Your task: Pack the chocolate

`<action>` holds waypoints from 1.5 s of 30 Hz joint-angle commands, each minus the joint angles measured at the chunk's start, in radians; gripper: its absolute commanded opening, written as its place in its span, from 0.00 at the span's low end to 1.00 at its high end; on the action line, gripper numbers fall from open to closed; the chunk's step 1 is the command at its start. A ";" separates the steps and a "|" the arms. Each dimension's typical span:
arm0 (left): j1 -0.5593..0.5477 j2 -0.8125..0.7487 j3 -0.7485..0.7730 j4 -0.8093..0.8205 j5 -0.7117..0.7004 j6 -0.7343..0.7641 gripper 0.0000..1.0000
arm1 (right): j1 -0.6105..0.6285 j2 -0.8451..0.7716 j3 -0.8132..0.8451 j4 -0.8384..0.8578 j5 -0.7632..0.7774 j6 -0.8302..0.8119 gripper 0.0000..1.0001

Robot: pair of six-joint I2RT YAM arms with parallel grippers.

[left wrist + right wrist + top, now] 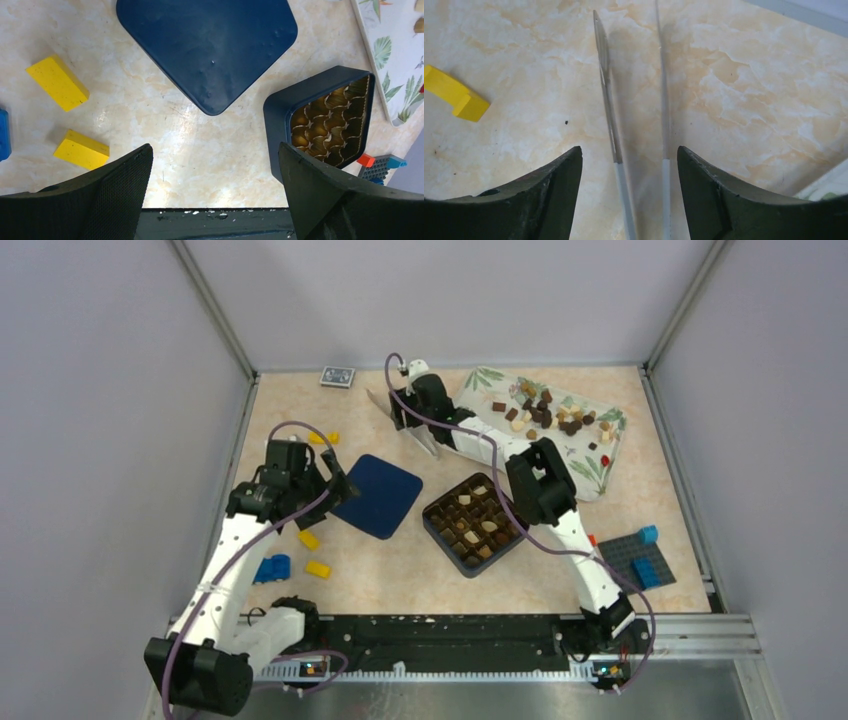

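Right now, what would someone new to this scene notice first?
Probably the flowered tray at the far right, strewn with chocolates. Next, the dark blue box in the middle, partly filled, with its lid lying flat to its left. A few yellow bricks and a blue brick lie on the table at the left.

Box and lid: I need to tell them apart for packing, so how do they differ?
The box has raised walls and gold cells; the lid lies flat and smooth. The box holds some chocolates; the lid carries nothing. The box sits to the right of the lid. Both are dark blue with rounded corners.
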 commanded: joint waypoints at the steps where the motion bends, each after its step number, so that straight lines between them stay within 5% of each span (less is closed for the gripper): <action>1: 0.006 0.016 -0.023 0.030 0.010 -0.004 0.99 | 0.011 -0.038 0.065 -0.009 -0.020 -0.005 0.70; 5: 0.006 0.042 -0.049 0.056 -0.003 -0.005 0.99 | 0.010 -0.100 0.023 -0.054 -0.064 0.008 0.81; 17: 0.011 0.210 -0.135 0.166 -0.080 -0.118 0.99 | 0.014 -0.307 -0.264 -0.130 -0.294 0.135 0.82; 29: 0.011 0.303 -0.255 0.371 -0.041 -0.250 0.99 | 0.017 -0.233 -0.254 -0.270 -0.401 0.115 0.82; 45: 0.011 0.376 -0.332 0.549 0.006 -0.257 0.99 | 0.030 -0.173 -0.272 -0.253 -0.519 0.166 0.81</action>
